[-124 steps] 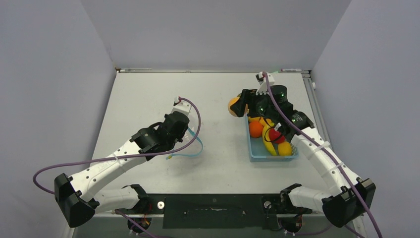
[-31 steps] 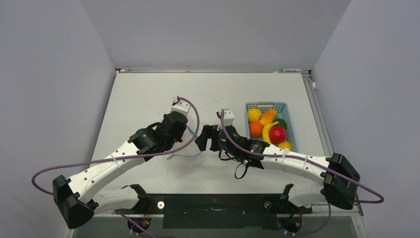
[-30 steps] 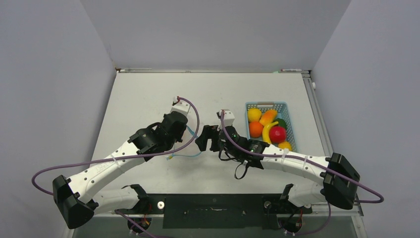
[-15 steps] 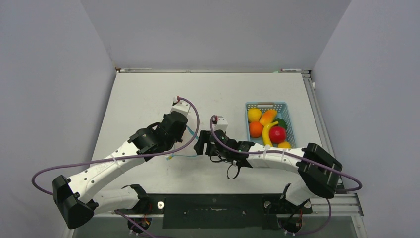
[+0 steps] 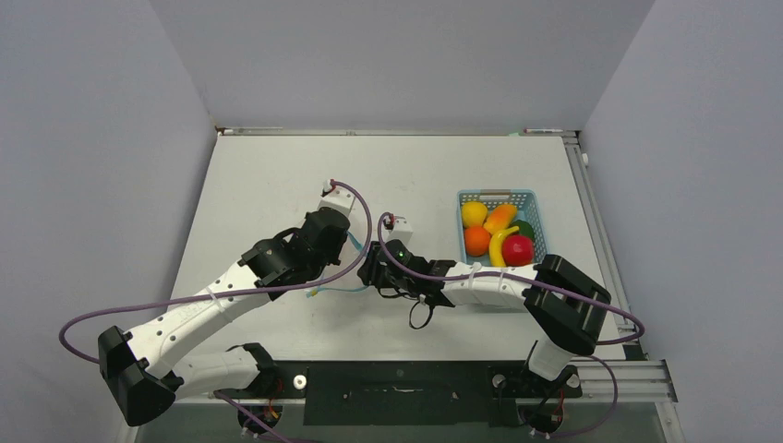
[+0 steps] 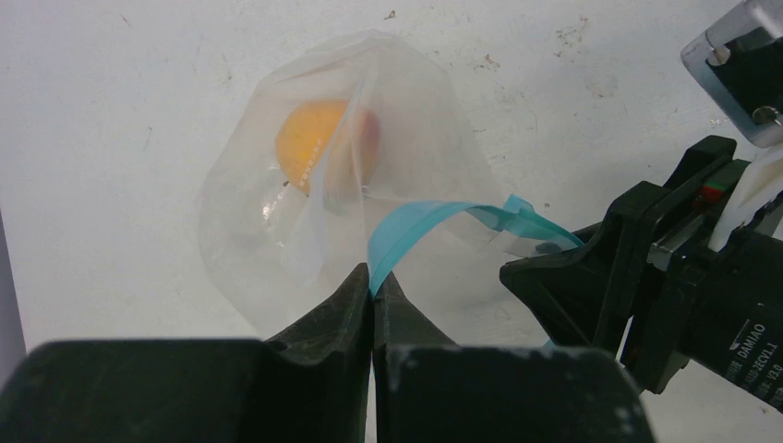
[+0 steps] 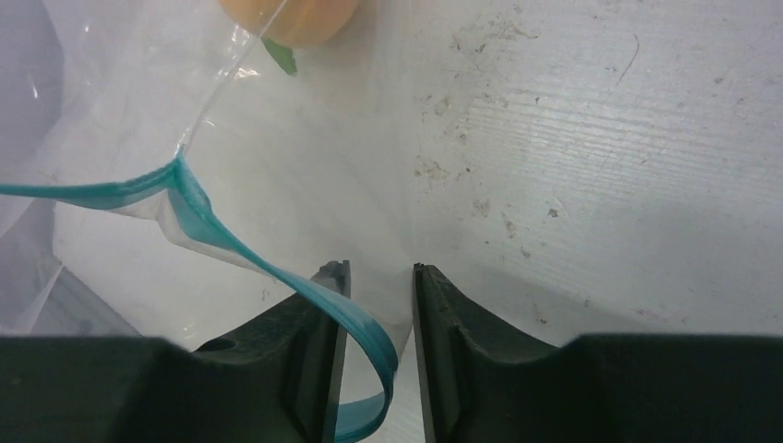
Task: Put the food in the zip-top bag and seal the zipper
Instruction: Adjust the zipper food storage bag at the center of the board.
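Now the right jaws have come across from the basket point(image 5: 506, 196). They are narrowing but a gap is left, and they straddle a loop of the zipper point(image 7: 231, 245) without pinching it yet. Facing them, the left jaws are clamped tight on the same teal strip. Just beyond both, the zip-top bag point(image 6: 240, 231) lies on the tabletop point(image 5: 268, 175) with the orange fruit point(image 6: 309, 143), lately carried over, inside it. The other fruits point(image 5: 499, 242) sit in the basket behind the right jaws, so sealing now would strand them, I judge. Room between the two sets of jaws is tight. Past the bag the tabletop is bare, its edges well off.
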{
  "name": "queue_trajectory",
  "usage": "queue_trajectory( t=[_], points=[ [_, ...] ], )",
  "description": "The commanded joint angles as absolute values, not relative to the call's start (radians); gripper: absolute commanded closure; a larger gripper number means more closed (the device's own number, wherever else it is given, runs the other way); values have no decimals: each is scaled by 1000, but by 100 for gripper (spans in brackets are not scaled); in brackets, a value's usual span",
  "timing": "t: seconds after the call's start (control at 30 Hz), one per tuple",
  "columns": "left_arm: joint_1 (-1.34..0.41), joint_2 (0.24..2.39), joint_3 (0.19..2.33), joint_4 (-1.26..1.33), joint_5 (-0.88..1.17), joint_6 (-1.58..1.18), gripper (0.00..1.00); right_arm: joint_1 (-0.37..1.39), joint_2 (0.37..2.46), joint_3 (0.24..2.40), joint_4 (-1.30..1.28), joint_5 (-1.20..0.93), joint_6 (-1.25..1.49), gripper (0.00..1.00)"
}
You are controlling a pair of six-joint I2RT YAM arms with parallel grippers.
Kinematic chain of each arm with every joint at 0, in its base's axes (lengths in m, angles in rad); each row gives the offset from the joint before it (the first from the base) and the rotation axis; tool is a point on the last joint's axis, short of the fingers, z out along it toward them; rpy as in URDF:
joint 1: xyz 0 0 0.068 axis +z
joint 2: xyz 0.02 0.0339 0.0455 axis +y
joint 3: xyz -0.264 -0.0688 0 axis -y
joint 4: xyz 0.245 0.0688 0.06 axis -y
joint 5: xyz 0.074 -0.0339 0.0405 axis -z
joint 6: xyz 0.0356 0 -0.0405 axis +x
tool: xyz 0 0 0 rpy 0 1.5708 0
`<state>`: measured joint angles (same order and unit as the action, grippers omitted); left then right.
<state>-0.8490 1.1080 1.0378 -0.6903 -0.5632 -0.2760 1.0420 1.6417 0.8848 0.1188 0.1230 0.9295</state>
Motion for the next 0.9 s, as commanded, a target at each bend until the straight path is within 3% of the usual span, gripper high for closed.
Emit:
queue_trajectory(
  t=[0.0, 0.1, 0.13, 0.63, 0.87],
  points=[
    [-845, 1096, 1052, -647, -552, -274, 100, 1049, 1649, 940, 166, 132, 934, 75],
    [-844, 1094, 1051, -647, -552, -275, 100, 1048, 1646, 951, 151, 143, 922, 93],
    [-844, 1093, 1052, -647, -553, -275, 100, 1049, 1643, 954, 148, 146, 918, 94],
    [-844, 1100, 1058, -663, -557, -272, 100, 1052, 1606, 974, 146, 172, 886, 95],
    [-844, 1096, 1060, -666, -550, -267, 92, 1053, 1610, 989, 136, 181, 881, 95]
  ],
)
